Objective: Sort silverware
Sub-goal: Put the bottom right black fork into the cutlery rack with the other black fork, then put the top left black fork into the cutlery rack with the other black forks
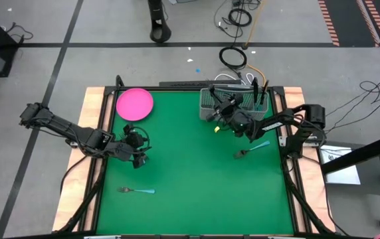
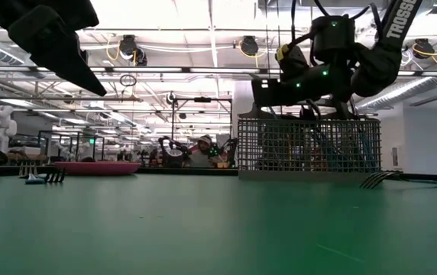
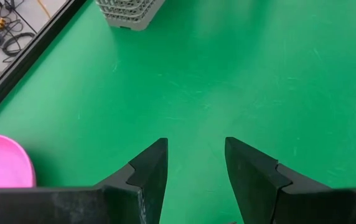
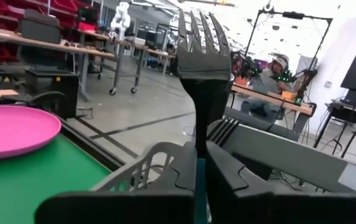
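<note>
The right gripper [image 4: 196, 163] is hovering above the gray mesh basket [image 1: 224, 105] at the far edge of the green tabletop [image 1: 190, 166], its jaws clamping a fork [image 4: 201, 46], tines up. The left gripper [image 1: 137, 143] is hanging near the pink plate [image 1: 135, 103], jaws parted and empty. At least three other forks are lying on the tabletop, one [image 1: 135, 190] toward the near left, one [image 1: 251, 150] beside the right arm, one under the left gripper.

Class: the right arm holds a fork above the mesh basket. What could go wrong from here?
1. The right pincer pinches the fork by its thin neck only; it may twist or slip.
2. The basket already holds cutlery, so the fork could snag on the way in.
</note>
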Robot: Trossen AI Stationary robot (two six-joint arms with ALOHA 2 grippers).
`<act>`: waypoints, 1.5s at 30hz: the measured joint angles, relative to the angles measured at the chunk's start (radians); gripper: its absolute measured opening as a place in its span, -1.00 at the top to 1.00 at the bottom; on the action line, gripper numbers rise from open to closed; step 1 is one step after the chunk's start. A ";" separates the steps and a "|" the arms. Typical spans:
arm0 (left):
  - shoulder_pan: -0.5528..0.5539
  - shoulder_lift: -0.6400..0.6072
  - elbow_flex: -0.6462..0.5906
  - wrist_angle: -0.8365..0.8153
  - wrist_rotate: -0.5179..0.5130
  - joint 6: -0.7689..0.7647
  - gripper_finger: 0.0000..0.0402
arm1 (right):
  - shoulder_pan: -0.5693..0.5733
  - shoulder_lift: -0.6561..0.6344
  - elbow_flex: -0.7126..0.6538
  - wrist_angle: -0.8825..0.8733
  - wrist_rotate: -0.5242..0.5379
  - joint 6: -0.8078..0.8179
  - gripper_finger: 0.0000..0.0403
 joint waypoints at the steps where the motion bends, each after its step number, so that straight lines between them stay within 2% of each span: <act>1: 0.000 0.000 0.000 0.000 0.003 -0.001 0.20 | -0.001 0.000 0.000 -0.007 -0.001 0.005 0.99; 11: 0.000 0.000 0.000 0.000 0.007 -0.023 0.20 | -0.001 0.000 0.000 -0.007 0.001 0.017 0.68; 20: 0.000 0.000 0.000 0.000 0.007 -0.021 0.20 | -0.001 0.000 0.000 0.041 0.002 -0.035 0.46; 22: 0.000 0.000 0.000 0.000 0.007 -0.021 0.20 | 0.002 -0.008 0.000 0.029 0.031 -0.035 0.43; 26: 0.000 0.000 0.000 -0.001 0.008 -0.020 0.20 | 0.024 -0.050 0.000 0.007 0.154 -0.109 0.39; 34: 0.000 0.000 0.000 0.000 0.008 -0.017 0.20 | 0.090 -0.184 0.000 -0.002 0.166 -0.272 0.38; 38: 0.000 0.000 0.000 0.001 0.008 -0.017 0.20 | 0.126 -0.243 0.000 -0.003 0.134 -0.296 0.38; 45: 0.000 0.000 0.000 0.026 0.008 -0.024 0.20 | 0.202 -0.310 0.000 -0.052 -0.026 -0.262 0.38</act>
